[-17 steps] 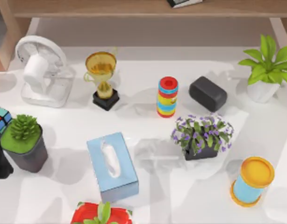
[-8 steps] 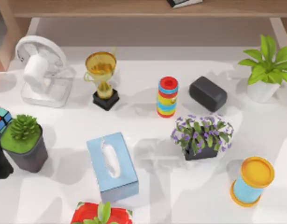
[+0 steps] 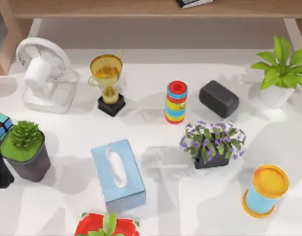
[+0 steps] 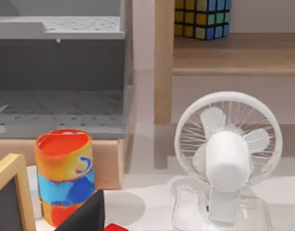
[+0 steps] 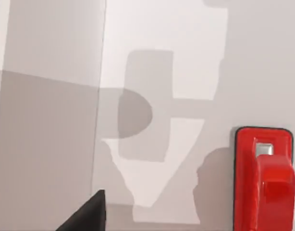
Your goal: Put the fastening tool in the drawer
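Top view: white table (image 3: 161, 196) crowded with things. White desk fan (image 3: 43, 73) at the far left, gold trophy (image 3: 107, 81) on a black base beside it, red, yellow and blue striped cylinder (image 3: 176, 102) near the middle, dark grey box (image 3: 219, 98) just right of that. Leafy green plant in a white pot (image 3: 281, 73) at the far right. Purple-flowered plant (image 3: 212, 142) in a dark pot right of centre, blue can with a yellow lid (image 3: 264, 191) nearer the right edge. Blue tissue box (image 3: 117, 174) in the near middle, red pot with green leaves (image 3: 106, 226) at the near edge. Spiky green plant in a grey pot (image 3: 27, 150) at the left, puzzle cube (image 3: 1, 125) touching the left edge. Wooden shelf (image 3: 156, 9) along the back. Left wrist view: the fan (image 4: 229, 154) stands close ahead, an open grey drawer (image 4: 61, 72) in a wooden cabinet behind it, a coloured cube (image 4: 202, 17) on a wooden ledge, an orange, blue and red can (image 4: 65, 175) near a framed dark board (image 4: 10, 197). A black finger tip (image 4: 87, 214) of the left gripper shows; cannot tell how far open the claw is. A red scrap (image 4: 116, 227) sits beside it. Right wrist view: the red stapler (image 5: 263, 178) lies flat on the pale table (image 5: 51, 120), shadows beside it. One black finger tip (image 5: 87, 214) of the right gripper shows, well apart from the stapler; cannot tell its opening, nothing seen in its hold.
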Robot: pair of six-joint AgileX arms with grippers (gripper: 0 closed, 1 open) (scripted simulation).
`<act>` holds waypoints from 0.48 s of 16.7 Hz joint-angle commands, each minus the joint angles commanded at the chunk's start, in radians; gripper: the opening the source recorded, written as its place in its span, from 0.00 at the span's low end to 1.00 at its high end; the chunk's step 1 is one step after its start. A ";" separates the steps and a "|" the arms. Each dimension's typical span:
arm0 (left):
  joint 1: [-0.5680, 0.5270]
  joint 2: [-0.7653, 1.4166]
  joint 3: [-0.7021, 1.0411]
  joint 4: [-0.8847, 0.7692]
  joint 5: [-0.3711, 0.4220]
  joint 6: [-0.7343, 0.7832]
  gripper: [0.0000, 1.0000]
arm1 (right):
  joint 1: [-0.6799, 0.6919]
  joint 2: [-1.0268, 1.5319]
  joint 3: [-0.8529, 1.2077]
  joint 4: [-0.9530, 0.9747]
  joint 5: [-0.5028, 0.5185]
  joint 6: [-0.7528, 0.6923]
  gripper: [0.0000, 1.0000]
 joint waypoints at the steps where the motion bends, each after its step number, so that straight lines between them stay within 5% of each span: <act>1: 0.000 0.000 0.000 0.000 0.000 0.000 1.00 | -0.006 -0.040 -0.061 0.056 -0.040 -0.002 1.00; 8: 0.000 0.000 0.000 0.000 0.000 0.000 1.00 | -0.019 -0.289 -0.504 0.512 -0.348 -0.063 1.00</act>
